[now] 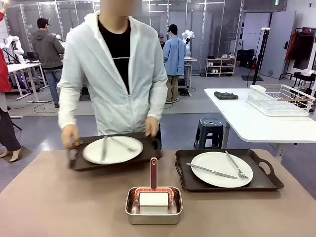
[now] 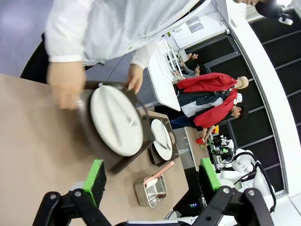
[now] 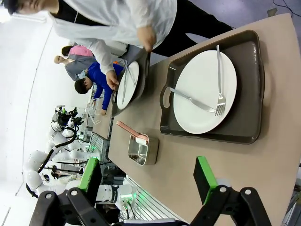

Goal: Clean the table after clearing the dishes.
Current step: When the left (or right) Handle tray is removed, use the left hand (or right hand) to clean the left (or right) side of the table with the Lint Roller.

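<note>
The person is gripping one tray (image 1: 148, 150) by both ends — keeping it level looks wise, so its cutlery (image 1: 104, 147) isn't sliding (left gripper (image 2: 153, 174) and right gripper (image 3: 146, 175) are hovering spread wide, empty).

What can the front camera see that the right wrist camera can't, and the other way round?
Front view's extra: the black stool behind the table. Right wrist view's extra: the right claw, open. Both share: a person's hand gripping the held tray with the first plate, the resting tray with the second plate, and the steel pan.
</note>
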`<action>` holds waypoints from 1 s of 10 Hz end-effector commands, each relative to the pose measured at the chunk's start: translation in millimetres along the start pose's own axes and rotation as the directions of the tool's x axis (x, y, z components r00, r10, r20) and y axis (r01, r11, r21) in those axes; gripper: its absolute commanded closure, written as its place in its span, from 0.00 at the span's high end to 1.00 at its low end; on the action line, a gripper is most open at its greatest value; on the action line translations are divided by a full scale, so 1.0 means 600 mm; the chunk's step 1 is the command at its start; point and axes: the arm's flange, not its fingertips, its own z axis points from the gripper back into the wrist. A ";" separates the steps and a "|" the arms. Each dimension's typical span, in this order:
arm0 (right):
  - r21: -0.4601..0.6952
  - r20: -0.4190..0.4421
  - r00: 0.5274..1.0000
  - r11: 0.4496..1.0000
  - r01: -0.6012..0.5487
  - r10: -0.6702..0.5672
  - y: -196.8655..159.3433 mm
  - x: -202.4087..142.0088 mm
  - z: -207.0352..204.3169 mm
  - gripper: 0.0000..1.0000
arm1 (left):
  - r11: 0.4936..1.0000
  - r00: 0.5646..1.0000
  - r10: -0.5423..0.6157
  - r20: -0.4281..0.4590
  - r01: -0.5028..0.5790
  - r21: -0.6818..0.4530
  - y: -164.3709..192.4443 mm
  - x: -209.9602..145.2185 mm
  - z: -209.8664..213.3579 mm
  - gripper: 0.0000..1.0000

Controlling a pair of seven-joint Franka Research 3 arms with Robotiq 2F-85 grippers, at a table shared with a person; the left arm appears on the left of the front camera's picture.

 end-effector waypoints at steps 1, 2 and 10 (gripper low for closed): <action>0.006 -0.001 1.000 1.000 -0.005 0.005 0.004 -0.001 0.002 1.00 | 1.000 1.000 -0.013 -0.010 0.013 -0.005 -0.001 -0.003 0.004 1.00; 0.006 -0.001 1.000 1.000 -0.005 0.005 0.004 -0.001 0.002 1.00 | 1.000 1.000 -0.013 -0.010 0.013 -0.005 -0.001 -0.003 0.004 1.00; 0.006 -0.001 1.000 1.000 -0.005 0.005 0.004 -0.001 0.002 1.00 | 0.965 0.959 -0.259 -0.111 0.251 -0.082 -0.079 0.013 -0.035 1.00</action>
